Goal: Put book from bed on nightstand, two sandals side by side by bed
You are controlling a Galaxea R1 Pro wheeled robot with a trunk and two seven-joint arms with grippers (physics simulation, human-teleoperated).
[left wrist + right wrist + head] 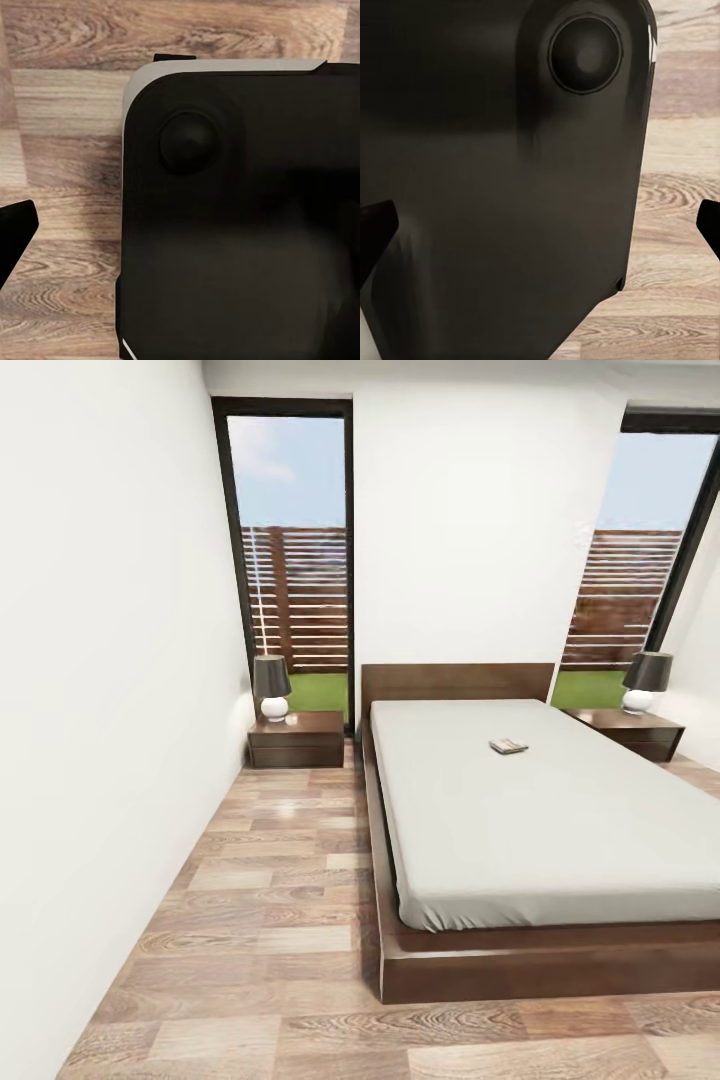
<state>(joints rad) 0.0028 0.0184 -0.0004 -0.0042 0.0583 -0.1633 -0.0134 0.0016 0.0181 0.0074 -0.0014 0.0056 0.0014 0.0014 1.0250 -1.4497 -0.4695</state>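
Standing at the foot of the bed, I see the book on the mattress right of centre frame, a nightstand at middle left and another at the right edge. My wrist views show dark robot body over plank floor; I cannot tell either claw's state. Approach is the step in hand; next I should roll alongside, within reach of the book.

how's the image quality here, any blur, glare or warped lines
Head view: sharp and evenly lit, window frame straight but leaning from wide-angle perspective, book small but distinct on the bed. Left and right wrist views: soft, dark robot base nearly featureless, floor grain blurred.
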